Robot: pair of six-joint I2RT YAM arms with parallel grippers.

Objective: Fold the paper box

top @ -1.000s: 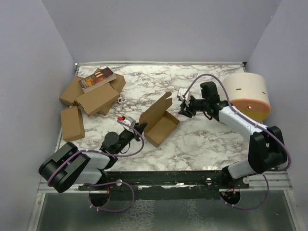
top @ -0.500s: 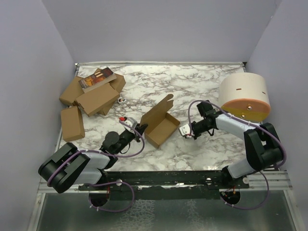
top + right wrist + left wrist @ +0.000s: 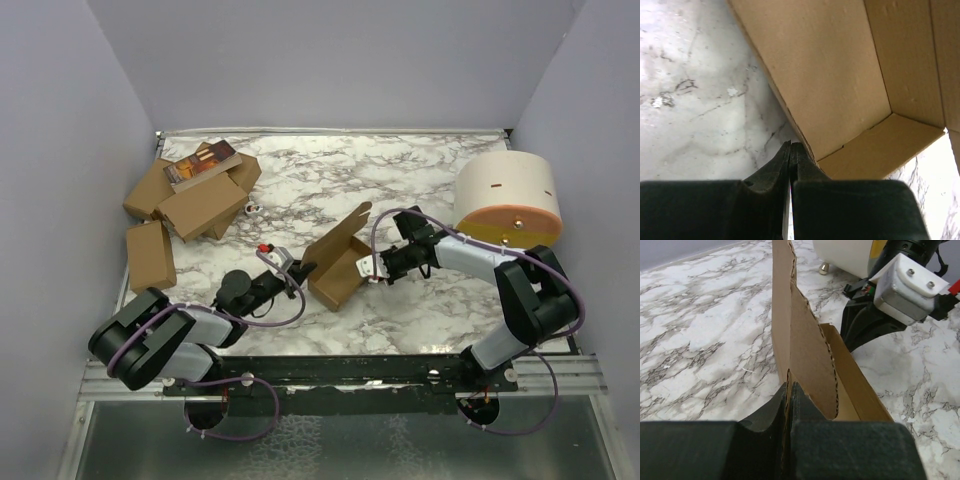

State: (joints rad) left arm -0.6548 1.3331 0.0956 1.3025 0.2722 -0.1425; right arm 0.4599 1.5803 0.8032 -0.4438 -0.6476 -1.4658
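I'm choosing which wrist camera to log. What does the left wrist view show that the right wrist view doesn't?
Left wrist only: the paper box with its lid upright, the left pincer shut on its lid, the white cylinder. Right wrist only: the box's inside floor, the right pincer shut at its wall's edge. Both: the brown cardboard and the marble table.

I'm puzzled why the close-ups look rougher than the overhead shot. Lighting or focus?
Top external view: even, soft light, the paper box sharp, shadows faint. Left wrist view: the left gripper is a dark, soft mass, too near to focus. Right wrist view: the marble table glares nearly white and the right gripper is underexposed.
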